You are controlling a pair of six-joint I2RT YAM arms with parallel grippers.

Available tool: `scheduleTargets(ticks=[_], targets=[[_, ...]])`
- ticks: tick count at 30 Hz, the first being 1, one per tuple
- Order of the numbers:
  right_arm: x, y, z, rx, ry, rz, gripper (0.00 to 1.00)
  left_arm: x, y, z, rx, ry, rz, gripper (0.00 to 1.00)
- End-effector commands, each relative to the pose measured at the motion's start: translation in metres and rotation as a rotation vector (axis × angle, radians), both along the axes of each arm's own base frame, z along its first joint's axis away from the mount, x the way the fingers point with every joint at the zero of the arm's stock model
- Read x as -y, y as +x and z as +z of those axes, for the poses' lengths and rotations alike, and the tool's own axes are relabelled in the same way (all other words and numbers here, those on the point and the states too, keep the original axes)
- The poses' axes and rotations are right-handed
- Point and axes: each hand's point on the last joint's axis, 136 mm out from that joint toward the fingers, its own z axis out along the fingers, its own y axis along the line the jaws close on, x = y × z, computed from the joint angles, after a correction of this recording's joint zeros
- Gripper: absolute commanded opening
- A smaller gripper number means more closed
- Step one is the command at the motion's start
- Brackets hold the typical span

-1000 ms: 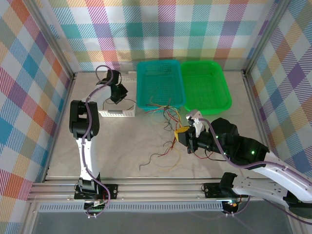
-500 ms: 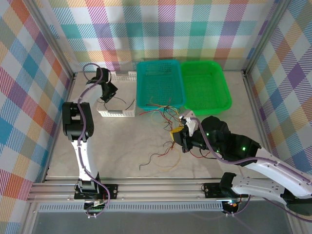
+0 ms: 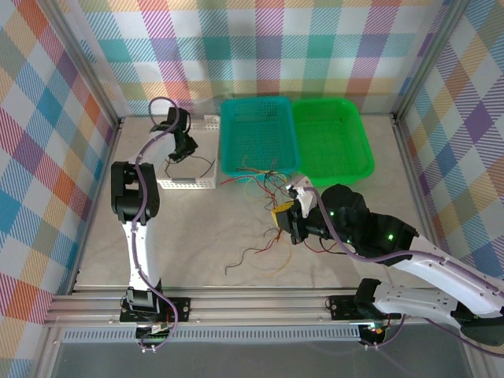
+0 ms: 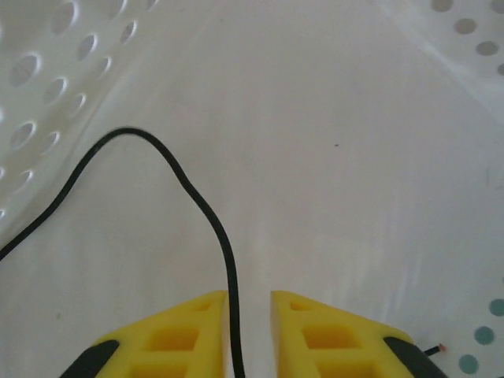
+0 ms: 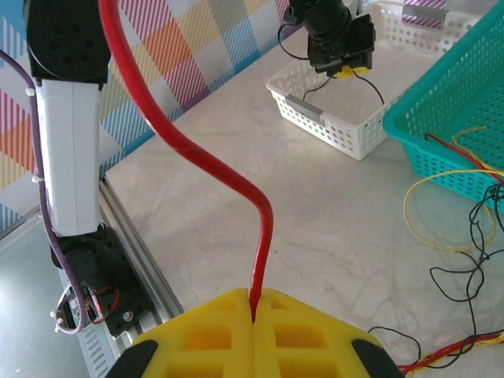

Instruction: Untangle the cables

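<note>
Table [image 3: 197,236]: three baskets along the far side, teal [image 3: 258,130], green [image 3: 331,138], white [image 3: 189,183] to the left of them.

Cables [image 3: 272,185]: main knot sits on the table just in front of the teal basket, a few ends lying over its near rim. Red, yellow, orange and black strands cross each other there. A smaller loose scatter [image 3: 260,256] lies nearer the arms. All very thin and limp, lying in slack curls.

Right gripper [image 5: 253,303]: jaws pressed together on the red cable [image 5: 197,157], which rises from the pinch in a bend. It is beside the knot, on its near side.

Left gripper [image 4: 249,303]: over the white basket, jaws a narrow gap apart. The black cable [image 4: 197,201] runs up between them and curves off across the basket floor. The gap looks wider than the wire, so probably not clamped.

Progress, as judged: early. One black cable looks sorted into the white basket, the red one is being drawn out, green basket bare, the bulk of the knot left to do
</note>
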Motion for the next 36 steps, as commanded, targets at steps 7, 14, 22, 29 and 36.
scheduleTargets(ticks=[7,14,22,29,36], targets=[[0.000,-0.007,0.028,0.032,0.076,0.027,0.00,0.000,0.008,0.064,0.084,0.036,-0.031,0.41],[0.013,0.005,0.032,0.070,0.055,-0.059,0.00,0.001,-0.002,0.116,0.167,0.022,-0.028,0.68],[0.035,0.072,0.050,0.065,0.053,-0.191,0.00,0.018,-0.058,0.197,0.365,-0.088,-0.057,0.90],[0.064,0.170,0.064,-0.021,0.131,-0.344,0.00,0.032,-0.135,0.244,0.502,-0.080,-0.092,0.97],[0.103,0.281,0.034,-0.154,0.194,-0.529,0.00,0.037,-0.207,0.235,0.533,0.014,-0.163,1.00]])
